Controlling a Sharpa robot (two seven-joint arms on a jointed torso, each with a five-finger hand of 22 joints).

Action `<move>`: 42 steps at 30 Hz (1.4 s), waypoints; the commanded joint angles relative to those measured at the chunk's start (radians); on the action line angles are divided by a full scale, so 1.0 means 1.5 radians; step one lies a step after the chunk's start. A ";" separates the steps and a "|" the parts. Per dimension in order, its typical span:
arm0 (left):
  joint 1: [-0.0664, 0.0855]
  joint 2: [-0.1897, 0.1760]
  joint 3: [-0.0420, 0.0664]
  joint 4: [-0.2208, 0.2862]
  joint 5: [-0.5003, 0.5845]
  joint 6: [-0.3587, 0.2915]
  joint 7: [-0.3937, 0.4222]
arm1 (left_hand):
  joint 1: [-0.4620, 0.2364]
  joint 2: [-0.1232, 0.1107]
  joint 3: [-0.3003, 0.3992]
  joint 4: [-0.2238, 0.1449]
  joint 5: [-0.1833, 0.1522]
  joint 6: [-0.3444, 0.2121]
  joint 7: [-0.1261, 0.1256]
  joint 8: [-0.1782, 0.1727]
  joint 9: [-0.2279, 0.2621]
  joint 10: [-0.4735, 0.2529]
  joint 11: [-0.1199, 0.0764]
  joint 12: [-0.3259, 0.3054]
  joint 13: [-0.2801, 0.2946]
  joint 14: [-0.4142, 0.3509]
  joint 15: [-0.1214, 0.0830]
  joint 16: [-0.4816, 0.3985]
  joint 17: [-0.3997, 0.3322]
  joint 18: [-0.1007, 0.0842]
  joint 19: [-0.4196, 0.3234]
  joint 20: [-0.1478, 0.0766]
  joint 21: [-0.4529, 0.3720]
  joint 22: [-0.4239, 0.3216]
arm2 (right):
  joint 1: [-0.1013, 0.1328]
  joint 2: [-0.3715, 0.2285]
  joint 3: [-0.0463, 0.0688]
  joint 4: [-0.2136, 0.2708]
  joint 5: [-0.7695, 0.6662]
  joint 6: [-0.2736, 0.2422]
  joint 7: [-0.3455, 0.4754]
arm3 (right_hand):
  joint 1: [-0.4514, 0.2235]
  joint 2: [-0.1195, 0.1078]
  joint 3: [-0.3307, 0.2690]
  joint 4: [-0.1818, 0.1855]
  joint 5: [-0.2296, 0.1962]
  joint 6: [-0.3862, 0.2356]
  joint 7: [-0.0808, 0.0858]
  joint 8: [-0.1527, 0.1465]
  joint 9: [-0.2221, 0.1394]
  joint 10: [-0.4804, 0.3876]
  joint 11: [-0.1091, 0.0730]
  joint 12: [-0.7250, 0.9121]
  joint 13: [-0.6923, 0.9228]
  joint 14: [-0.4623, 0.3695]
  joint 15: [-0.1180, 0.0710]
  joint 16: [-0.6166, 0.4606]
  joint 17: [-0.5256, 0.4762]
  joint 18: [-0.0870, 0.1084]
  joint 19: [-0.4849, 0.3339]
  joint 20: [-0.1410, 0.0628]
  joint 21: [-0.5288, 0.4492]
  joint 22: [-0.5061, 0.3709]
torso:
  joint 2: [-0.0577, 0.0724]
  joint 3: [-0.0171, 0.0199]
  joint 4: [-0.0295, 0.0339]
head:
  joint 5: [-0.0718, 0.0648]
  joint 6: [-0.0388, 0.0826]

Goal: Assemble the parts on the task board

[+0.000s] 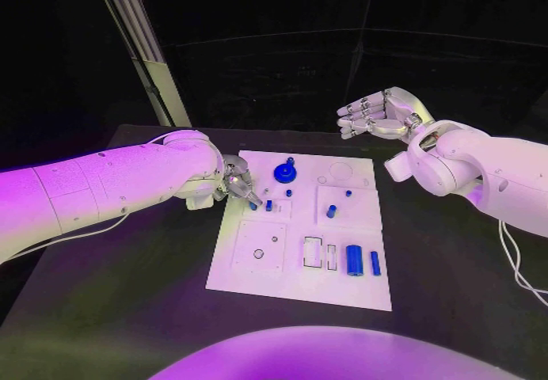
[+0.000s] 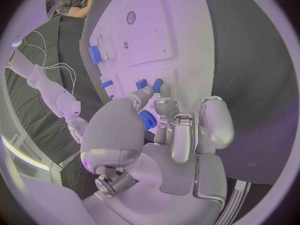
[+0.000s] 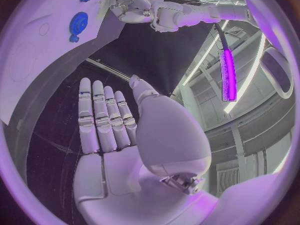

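Broadly, a black surface is carrying the white task board at its middle. No brand, label or writing is readable on the board or the arms.

Both white arms are reaching in. The left hand is lying over the board's left edge, fingers curled down, and its fingertips are pinching what seems to be a small blue part, though the wrist view is too crowded to be sure. The right hand is hanging above the surface beyond the board's far right corner, fingers stretched straight and side by side, the thumb apart, holding nothing.

On the board, a blue gear is sitting near the far edge. Two blue cylinders are lying side by side near the right edge, beside rectangular recesses. Smaller blue pegs are standing around the board's middle, one just beside the left hand.
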 commanded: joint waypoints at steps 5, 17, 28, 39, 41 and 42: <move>0.000 0.002 0.000 -0.005 0.003 0.003 -0.013 | -0.015 0.000 -0.011 0.006 0.002 0.004 -0.001 0.005 0.003 0.002 -0.004 0.004 0.002 0.070 -0.005 0.002 0.176 -0.001 0.004 -0.004 0.004 0.004 | 0.001 0.000 0.000 0.002 0.000 0.004 0.007 | -0.003 0.003 -0.001 -0.003 0.001 0.000 0.004 -0.003 -0.001 -0.003 0.001 0.003 -0.001 -0.005 -0.001 0.002 -0.001 0.007 0.005 0.001 -0.004 0.000 | 0.000 -0.0003 0.0005 | 0.000 0.000; 0.000 0.007 0.000 -0.013 0.003 0.002 -0.015 | -0.038 -0.001 -0.038 0.029 0.001 0.005 -0.001 0.009 0.010 0.004 -0.004 0.006 0.004 0.070 -0.006 0.002 0.176 -0.001 0.005 -0.005 0.004 0.005 | 0.001 0.001 0.000 0.002 0.000 0.004 0.008 | -0.003 0.003 -0.001 -0.004 0.001 -0.001 0.004 -0.004 -0.001 -0.004 0.001 0.003 -0.001 -0.007 0.000 0.002 -0.001 0.007 0.005 0.002 -0.005 0.000 | 0.000 -0.0003 0.0007 | -0.001 0.000; 0.000 0.007 -0.001 -0.013 0.003 0.002 -0.017 | -0.057 -0.007 -0.090 0.058 0.001 0.006 -0.001 0.013 0.018 0.005 -0.004 0.010 0.009 0.070 -0.006 0.002 0.176 -0.002 0.007 -0.005 0.005 0.009 | 0.001 0.001 0.000 0.002 0.000 0.004 0.008 | -0.004 0.003 -0.001 -0.004 0.001 -0.002 0.005 -0.005 -0.001 -0.005 0.002 0.003 -0.001 -0.008 0.000 0.002 -0.001 0.007 0.004 0.002 -0.005 0.000 | 0.000 -0.0010 -0.0014 | 0.001 0.000; -0.001 -0.002 0.000 -0.003 0.006 -0.034 -0.006 | -0.063 -0.004 -0.116 0.076 0.001 0.001 0.001 0.012 0.020 0.000 -0.003 0.004 0.001 0.070 -0.006 0.002 0.176 -0.001 0.005 -0.005 0.001 0.005 | 0.001 0.004 0.000 -0.002 0.000 0.005 0.007 | -0.005 0.003 -0.002 -0.004 0.001 -0.003 0.005 -0.005 -0.001 -0.006 0.002 0.003 -0.001 -0.009 0.001 0.001 -0.001 0.007 0.004 0.002 -0.006 0.000 | 0.000 -0.0028 -0.0052 | 0.005 0.000; 0.000 -0.005 0.000 -0.003 0.017 -0.055 0.006 | -0.063 -0.006 -0.130 0.082 0.002 -0.014 0.007 0.003 0.017 -0.028 0.002 -0.035 -0.053 0.066 -0.002 -0.004 0.161 0.005 -0.007 -0.003 -0.023 -0.023 | 0.001 0.004 0.000 -0.002 0.000 0.005 0.007 | -0.005 0.003 -0.002 -0.004 0.001 -0.003 0.005 -0.005 -0.001 -0.006 0.002 0.003 -0.001 -0.009 0.001 0.001 -0.001 0.007 0.004 0.002 -0.006 0.000 | 0.000 -0.0025 -0.0054 | 0.006 0.001; 0.000 -0.007 0.000 -0.003 0.025 -0.067 0.013 | -0.059 -0.006 -0.135 0.084 0.003 -0.025 0.011 -0.003 0.015 -0.047 0.005 -0.061 -0.087 0.063 0.001 -0.009 0.151 0.008 -0.015 -0.001 -0.037 -0.038 | 0.001 0.004 0.000 -0.002 0.000 0.005 0.007 | -0.005 0.003 -0.002 -0.004 0.001 -0.003 0.005 -0.005 -0.001 -0.006 0.002 0.003 -0.001 -0.009 0.001 0.001 -0.001 0.007 0.004 0.002 -0.006 0.000 | 0.000 -0.0025 -0.0056 | 0.006 0.001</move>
